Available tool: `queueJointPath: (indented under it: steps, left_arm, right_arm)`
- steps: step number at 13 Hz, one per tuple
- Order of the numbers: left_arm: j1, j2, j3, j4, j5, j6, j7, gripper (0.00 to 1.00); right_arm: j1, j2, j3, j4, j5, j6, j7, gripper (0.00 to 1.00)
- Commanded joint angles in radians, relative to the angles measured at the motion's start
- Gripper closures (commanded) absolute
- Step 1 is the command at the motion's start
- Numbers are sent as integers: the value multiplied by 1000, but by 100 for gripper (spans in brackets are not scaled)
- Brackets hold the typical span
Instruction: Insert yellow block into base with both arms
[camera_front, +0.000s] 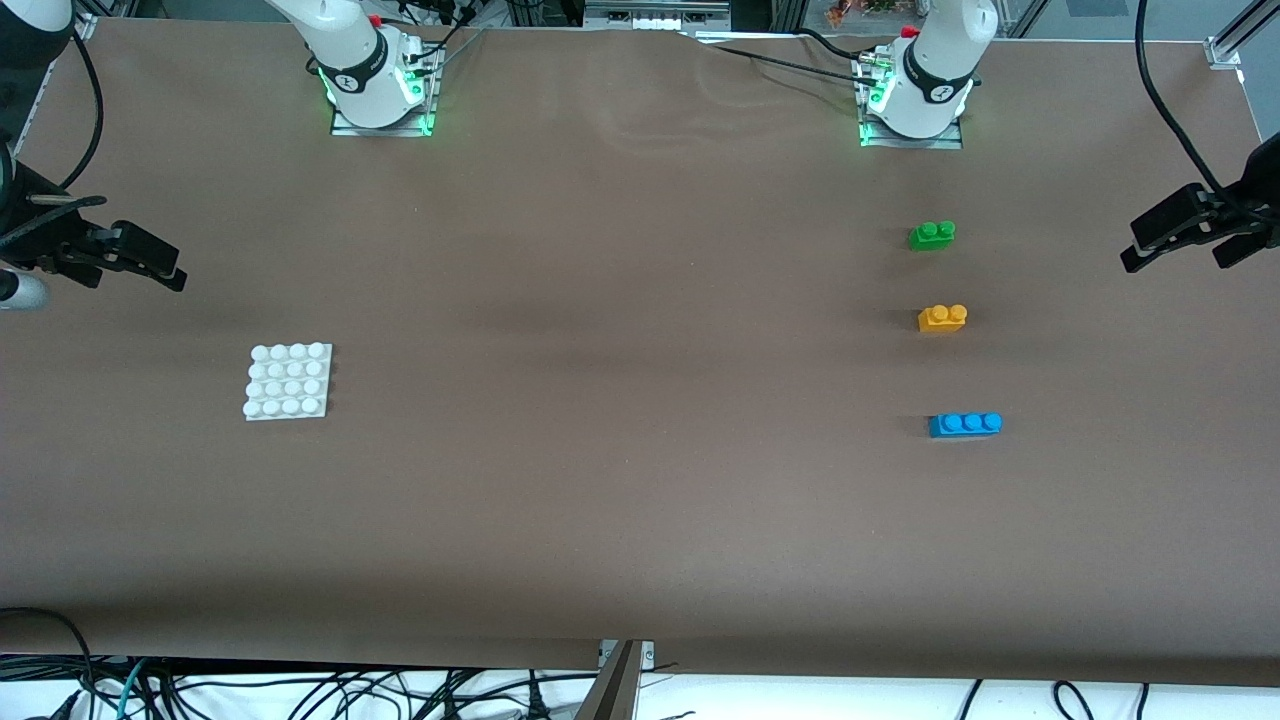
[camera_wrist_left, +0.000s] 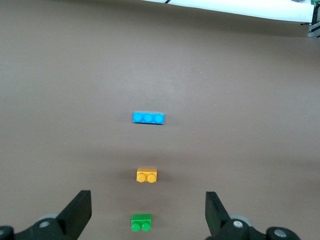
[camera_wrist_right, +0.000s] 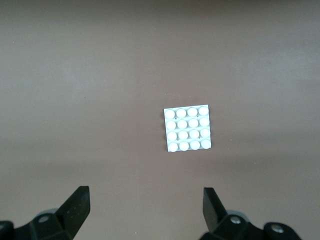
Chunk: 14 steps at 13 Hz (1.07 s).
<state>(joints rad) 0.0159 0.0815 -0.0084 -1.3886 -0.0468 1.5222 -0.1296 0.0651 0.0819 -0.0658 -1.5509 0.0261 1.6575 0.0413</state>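
The yellow block (camera_front: 942, 318) (camera_wrist_left: 146, 175) lies on the brown table toward the left arm's end, between a green brick and a blue brick. The white studded base (camera_front: 288, 381) (camera_wrist_right: 187, 129) lies flat toward the right arm's end. In the left wrist view my left gripper (camera_wrist_left: 147, 200) hangs high over the table, open and holding nothing, with the green brick showing between its fingers. In the right wrist view my right gripper (camera_wrist_right: 145, 192) is also open and holding nothing, high over bare table beside the base. Both grippers show in the front view.
The green brick (camera_front: 932, 235) (camera_wrist_left: 141, 222) lies farther from the front camera than the yellow block, the blue brick (camera_front: 965, 425) (camera_wrist_left: 148, 118) nearer. Black clamps (camera_front: 110, 250) (camera_front: 1195, 225) reach in at both table ends. The arm bases (camera_front: 375, 80) (camera_front: 915, 95) stand along the top.
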Motion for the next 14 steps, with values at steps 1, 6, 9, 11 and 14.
queueJointPath:
  steps: [1,6,9,11,14]
  left_arm:
    - [-1,4,2,0,2,-23,-77,0]
    - [-11,-2,-4,2,5,-30,-71,0]
    - [-13,1,-16,2,7,-86,-71,0]
    - [-13,1,-21,5,5,-89,-73,0]
    - [-13,4,-35,-3,22,-86,-70,0]
  right_arm:
    - [-7,1,6,14,-11,-7,-1,0]
    - [-7,2,6,14,-11,-7,-1,0]
    - [-7,1,6,14,-11,-7,-1,0]
    - [-7,1,6,14,-11,-7,-1,0]
    - [-7,2,6,14,-9,-7,-1,0]
